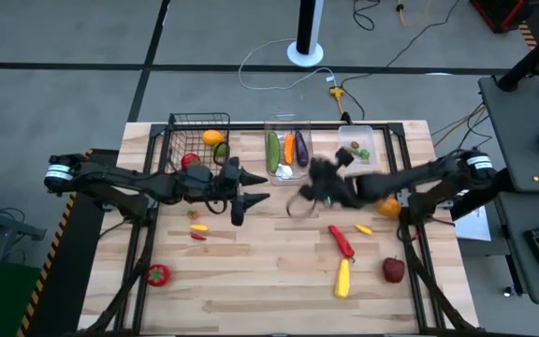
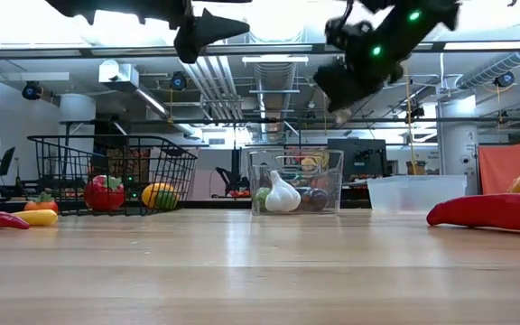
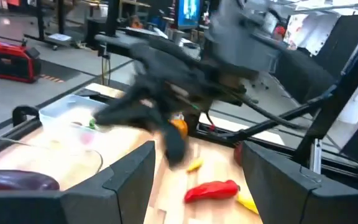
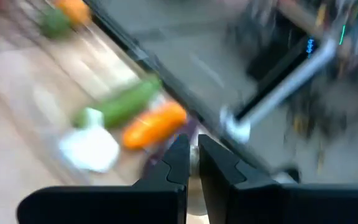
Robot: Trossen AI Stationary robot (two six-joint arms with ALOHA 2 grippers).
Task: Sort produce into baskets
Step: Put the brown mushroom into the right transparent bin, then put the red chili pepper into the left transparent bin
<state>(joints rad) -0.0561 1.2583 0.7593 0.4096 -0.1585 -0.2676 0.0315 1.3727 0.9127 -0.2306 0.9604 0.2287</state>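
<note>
The black wire basket [image 1: 178, 131] at the far left holds a red, a green and an orange piece. The taller clear bin [image 1: 288, 126] holds a cucumber [image 1: 272, 150], an orange piece, an eggplant [image 1: 301, 148] and garlic [image 1: 285, 171]. The shallow clear bin [image 1: 372, 136] stands to its right. My left gripper [image 1: 251, 192] is open and empty, high above the table by the basket. My right gripper [image 1: 318, 180] hovers blurred between the two clear bins, its fingertips [image 4: 193, 155] almost together. It also shows high up in the low view [image 2: 337, 104]. My right gripper shows a small pale bit at its tips in the low view. I cannot tell whether it holds anything.
Loose produce lies on the wood. A long red pepper [image 1: 342, 241], a yellow pepper [image 1: 342, 278], a red apple [image 1: 394, 270] and an orange piece [image 1: 388, 207] lie at the right. Small yellow and red peppers [image 1: 198, 231] and a red tomato [image 1: 158, 274] lie at the left.
</note>
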